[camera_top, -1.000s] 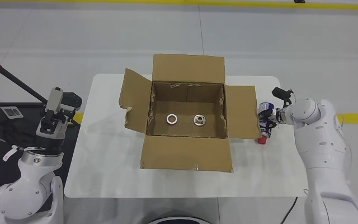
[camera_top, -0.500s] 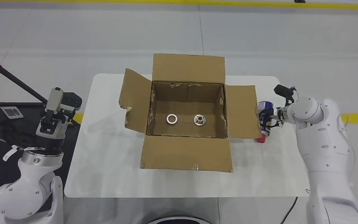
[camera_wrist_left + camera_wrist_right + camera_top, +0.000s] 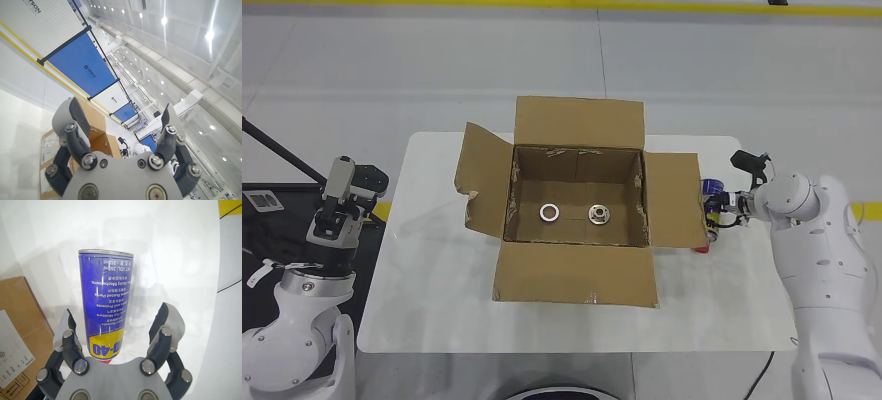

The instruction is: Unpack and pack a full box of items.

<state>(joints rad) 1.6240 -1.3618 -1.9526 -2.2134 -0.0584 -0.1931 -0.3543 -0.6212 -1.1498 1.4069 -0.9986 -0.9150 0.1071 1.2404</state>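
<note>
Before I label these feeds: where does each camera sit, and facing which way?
Top view: above the table, facing down into the cardboard box; left arm, right arm alongside.
Left wrist view: tilted up at the ceiling past the open left gripper.
Right wrist view: facing the table, spray can inside the open right gripper.
Shared: all show the box.

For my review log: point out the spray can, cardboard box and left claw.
spray can (image 3: 105,298): right wrist view, blue side.
cardboard box (image 3: 579,121): top view, far flap.
left claw (image 3: 122,105): left wrist view, between fingertips.
</note>
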